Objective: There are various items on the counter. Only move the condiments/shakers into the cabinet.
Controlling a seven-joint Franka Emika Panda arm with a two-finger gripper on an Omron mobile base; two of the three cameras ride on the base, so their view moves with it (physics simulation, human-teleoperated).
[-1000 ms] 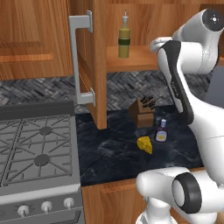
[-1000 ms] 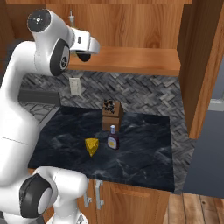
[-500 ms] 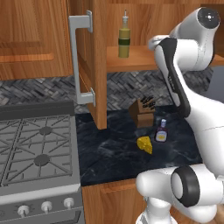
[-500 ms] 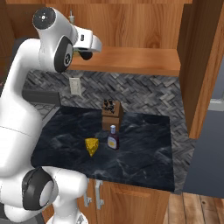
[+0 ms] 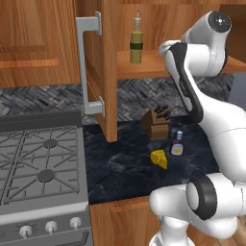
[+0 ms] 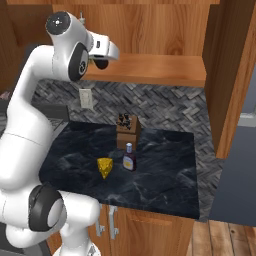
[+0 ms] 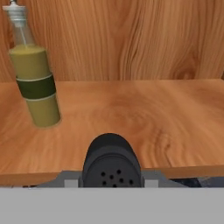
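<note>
My gripper point(image 7: 111, 178) is shut on the small black shaker point(image 7: 111, 158), held at the front edge of the cabinet shelf point(image 7: 144, 118). In the right base view the gripper point(image 6: 102, 62) hangs just before that shelf point(image 6: 150, 70). The tall yellow-olive bottle point(image 7: 35, 76) stands upright on the shelf, left of the shaker; it is also in the left base view point(image 5: 136, 43). Down on the dark counter point(image 5: 125, 168) stands the small purple bottle.
A yellow cheese wedge point(image 5: 159, 159) point(image 6: 104, 166) and a brown knife block point(image 5: 156, 124) point(image 6: 126, 129) sit on the counter by the purple bottle. The cabinet door point(image 5: 106, 67) stands open with its grey handle point(image 5: 84, 62) to the left. The gas stove point(image 5: 38, 163) lies further left.
The hand with the black shaker has edged a little closer to the shelf, and the arm's upper joints have swung slightly. Items on the counter have not moved.
</note>
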